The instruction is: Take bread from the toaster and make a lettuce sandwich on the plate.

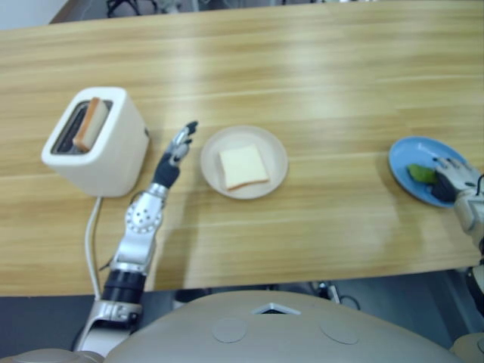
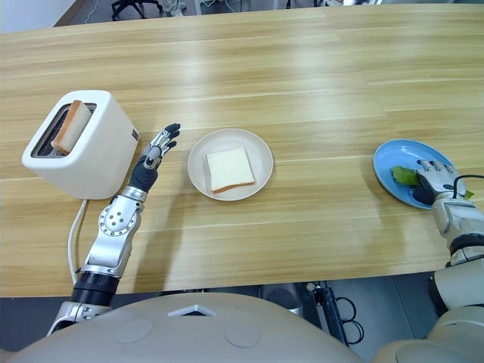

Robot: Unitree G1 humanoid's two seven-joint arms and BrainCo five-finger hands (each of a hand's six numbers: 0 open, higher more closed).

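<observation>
A white toaster (image 2: 83,151) stands on the table (image 2: 302,68) at 9 o'clock from the plate (image 2: 259,153), with one bread slice (image 2: 69,125) upright in its slot. A small dark mark (image 2: 134,136) on its side is too small to read. The left hand (image 2: 153,155) is raised between toaster and plate, its fingers (image 2: 171,130) stretched out and holding nothing. A second slice (image 2: 229,169) lies flat on the plate. At 3 o'clock, well apart, the lettuce (image 2: 404,175) lies on a blue plate (image 2: 387,162). The right hand (image 2: 436,181) rests on it, just beside the lettuce; whether it has hold cannot be told.
</observation>
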